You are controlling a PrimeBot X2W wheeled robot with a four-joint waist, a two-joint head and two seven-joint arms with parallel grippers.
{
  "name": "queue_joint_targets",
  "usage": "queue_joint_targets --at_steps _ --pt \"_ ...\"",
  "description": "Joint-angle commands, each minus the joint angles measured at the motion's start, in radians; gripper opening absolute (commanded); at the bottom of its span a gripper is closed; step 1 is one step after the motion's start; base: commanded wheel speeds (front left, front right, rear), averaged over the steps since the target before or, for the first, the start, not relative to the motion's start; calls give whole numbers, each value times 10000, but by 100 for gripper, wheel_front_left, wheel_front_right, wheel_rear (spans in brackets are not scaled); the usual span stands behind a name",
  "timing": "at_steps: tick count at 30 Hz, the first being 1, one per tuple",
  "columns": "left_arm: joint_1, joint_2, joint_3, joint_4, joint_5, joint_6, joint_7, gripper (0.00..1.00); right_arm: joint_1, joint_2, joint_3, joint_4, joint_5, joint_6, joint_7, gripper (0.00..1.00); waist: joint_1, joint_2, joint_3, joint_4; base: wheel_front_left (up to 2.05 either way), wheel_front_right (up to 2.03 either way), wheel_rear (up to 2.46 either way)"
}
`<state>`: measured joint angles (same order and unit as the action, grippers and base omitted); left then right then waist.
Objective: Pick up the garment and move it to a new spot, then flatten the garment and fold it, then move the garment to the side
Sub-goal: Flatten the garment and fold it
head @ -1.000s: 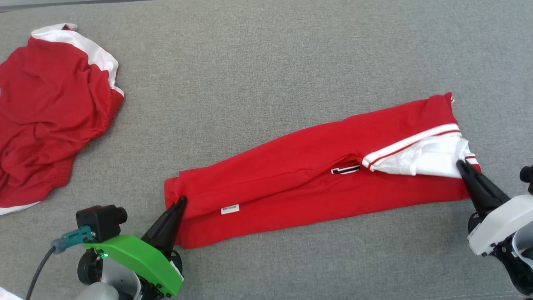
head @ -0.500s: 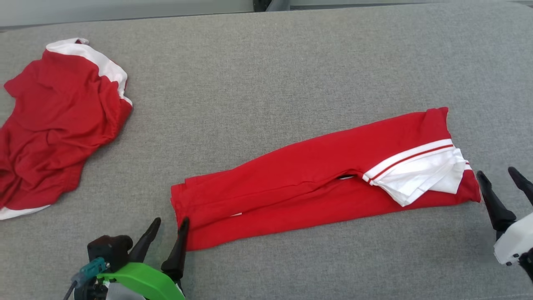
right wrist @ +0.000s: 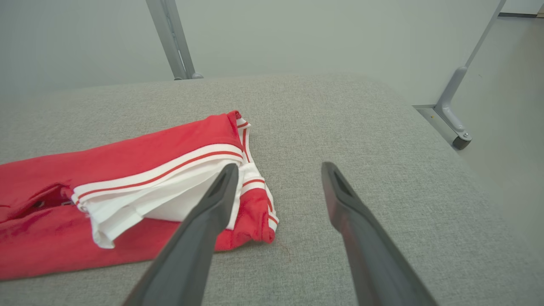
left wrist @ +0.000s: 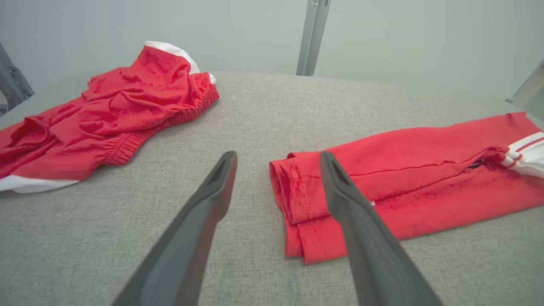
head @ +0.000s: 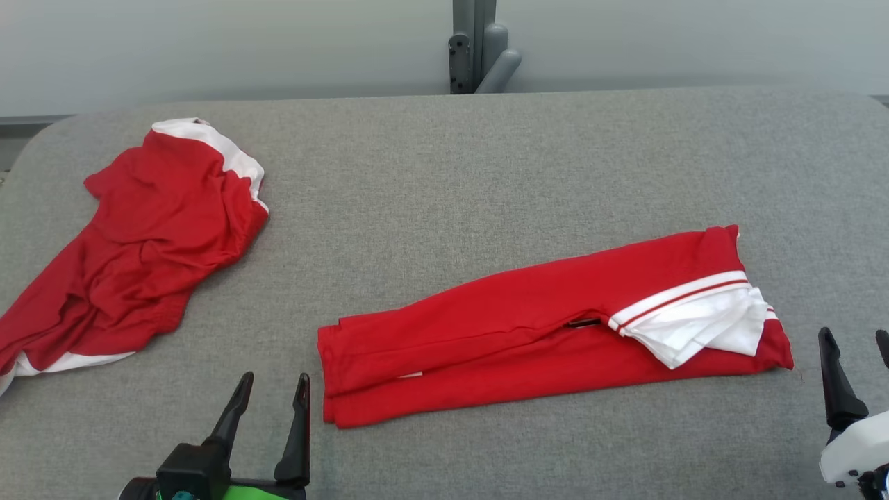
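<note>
Garment (head: 528,333) folded; left gripper (head: 275,380) spread, empty; right gripper (head: 854,338) likewise, one finger cropped.

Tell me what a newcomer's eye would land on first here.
A long folded red garment with white striped trim lies across the grey table, right of centre. A crumpled red garment sits at the far left. The left claw and right claw stand open near the folded one's two ends, holding nothing.
</note>
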<state>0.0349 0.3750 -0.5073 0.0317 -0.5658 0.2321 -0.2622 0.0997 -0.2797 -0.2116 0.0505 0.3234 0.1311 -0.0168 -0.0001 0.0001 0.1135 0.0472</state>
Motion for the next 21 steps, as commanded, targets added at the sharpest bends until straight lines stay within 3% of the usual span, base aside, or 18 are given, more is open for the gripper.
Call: queue_joint_targets --at_steps 1,8,21 --pt "323 -187 381 -171 653 -103 -27 100 13 134 -22 208 -153 -7 -106 100 1 -1 -584 235 0 0 0" --pt "983 -1086 1828 -706 2302 -748 -29 100 -1246 277 443 1441 -381 -7 236 100 1 -1 -264 328 0 0 0" --pt "504 -2190 3242 -477 3377 -2291 -30 100 -4070 109 1241 4393 -1124 -7 825 100 1 -1 1062 650 0 0 0"
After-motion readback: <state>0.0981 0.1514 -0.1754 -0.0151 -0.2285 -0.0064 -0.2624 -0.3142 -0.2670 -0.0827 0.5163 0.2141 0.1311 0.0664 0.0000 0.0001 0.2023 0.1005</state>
